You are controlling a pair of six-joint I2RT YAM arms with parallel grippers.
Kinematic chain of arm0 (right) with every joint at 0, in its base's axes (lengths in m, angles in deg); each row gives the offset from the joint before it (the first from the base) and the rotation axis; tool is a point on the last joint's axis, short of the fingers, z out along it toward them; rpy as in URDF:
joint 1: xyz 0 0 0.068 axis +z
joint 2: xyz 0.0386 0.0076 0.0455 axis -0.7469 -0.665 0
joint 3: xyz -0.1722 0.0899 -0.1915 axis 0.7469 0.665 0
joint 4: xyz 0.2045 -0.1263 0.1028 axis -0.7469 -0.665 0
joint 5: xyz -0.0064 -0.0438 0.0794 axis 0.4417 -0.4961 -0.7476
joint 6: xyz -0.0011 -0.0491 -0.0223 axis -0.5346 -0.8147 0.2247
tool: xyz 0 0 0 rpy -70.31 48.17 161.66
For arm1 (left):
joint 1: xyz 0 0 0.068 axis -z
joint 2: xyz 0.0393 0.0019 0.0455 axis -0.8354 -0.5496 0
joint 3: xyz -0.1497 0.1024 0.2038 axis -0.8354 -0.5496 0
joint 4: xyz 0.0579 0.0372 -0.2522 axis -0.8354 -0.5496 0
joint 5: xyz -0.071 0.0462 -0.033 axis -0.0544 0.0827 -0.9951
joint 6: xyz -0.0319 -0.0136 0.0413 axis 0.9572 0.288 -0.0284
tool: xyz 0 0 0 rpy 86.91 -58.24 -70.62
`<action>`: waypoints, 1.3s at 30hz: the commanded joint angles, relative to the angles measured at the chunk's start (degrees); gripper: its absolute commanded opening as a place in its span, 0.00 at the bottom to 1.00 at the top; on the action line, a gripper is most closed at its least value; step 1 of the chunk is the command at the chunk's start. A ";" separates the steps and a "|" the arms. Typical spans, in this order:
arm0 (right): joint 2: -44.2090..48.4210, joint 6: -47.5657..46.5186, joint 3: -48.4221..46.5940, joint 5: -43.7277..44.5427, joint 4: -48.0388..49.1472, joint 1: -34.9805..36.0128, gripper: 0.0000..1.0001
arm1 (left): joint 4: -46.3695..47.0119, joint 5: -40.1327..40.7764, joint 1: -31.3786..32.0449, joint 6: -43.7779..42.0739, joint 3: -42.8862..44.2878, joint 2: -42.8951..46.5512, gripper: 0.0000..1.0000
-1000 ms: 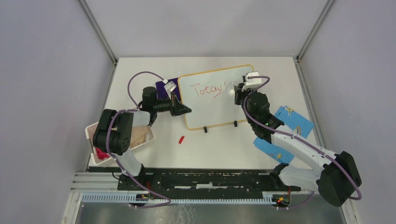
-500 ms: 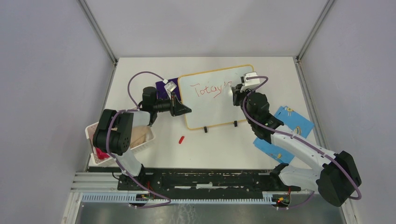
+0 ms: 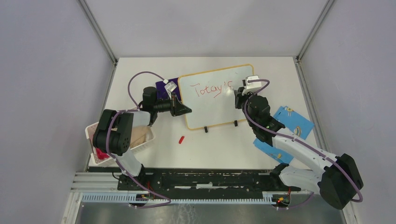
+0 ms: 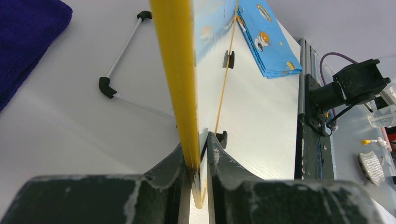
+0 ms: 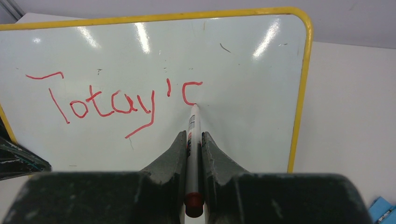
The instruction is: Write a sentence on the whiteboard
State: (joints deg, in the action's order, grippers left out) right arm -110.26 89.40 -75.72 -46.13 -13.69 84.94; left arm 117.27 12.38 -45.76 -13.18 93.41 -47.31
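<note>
The whiteboard (image 3: pixel 212 103) stands tilted on two black feet at mid-table, with a yellow frame (image 5: pixel 301 84). Red writing (image 5: pixel 100 103) on it reads "Totay'" followed by a partly drawn letter (image 5: pixel 189 92). My left gripper (image 3: pixel 183 109) is shut on the board's left edge, seen edge-on in the left wrist view (image 4: pixel 180 84). My right gripper (image 3: pixel 236 95) is shut on a white marker with a red end (image 5: pixel 193 140). Its tip touches the board at the foot of the last stroke.
A purple cloth (image 3: pixel 166 87) lies behind the left gripper. A red marker cap (image 3: pixel 181 139) lies in front of the board. A folded blue cloth lies at the right. A white basket (image 3: pixel 119 140) sits at the left edge.
My right gripper has moved a little down with the marker. A new red curved stroke has appeared after the apostrophe. The left arm has not moved.
</note>
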 commanded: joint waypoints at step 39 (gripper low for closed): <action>1.26 3.40 -0.39 -7.70 1.84 -0.28 0.00 | -3.97 6.98 0.97 -7.62 0.15 0.29 0.02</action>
State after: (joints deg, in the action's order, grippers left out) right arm -109.99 91.37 -74.84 -52.16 -15.05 84.92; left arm 116.27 13.19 -45.44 -14.01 93.41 -46.79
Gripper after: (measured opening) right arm 0.177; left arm 0.215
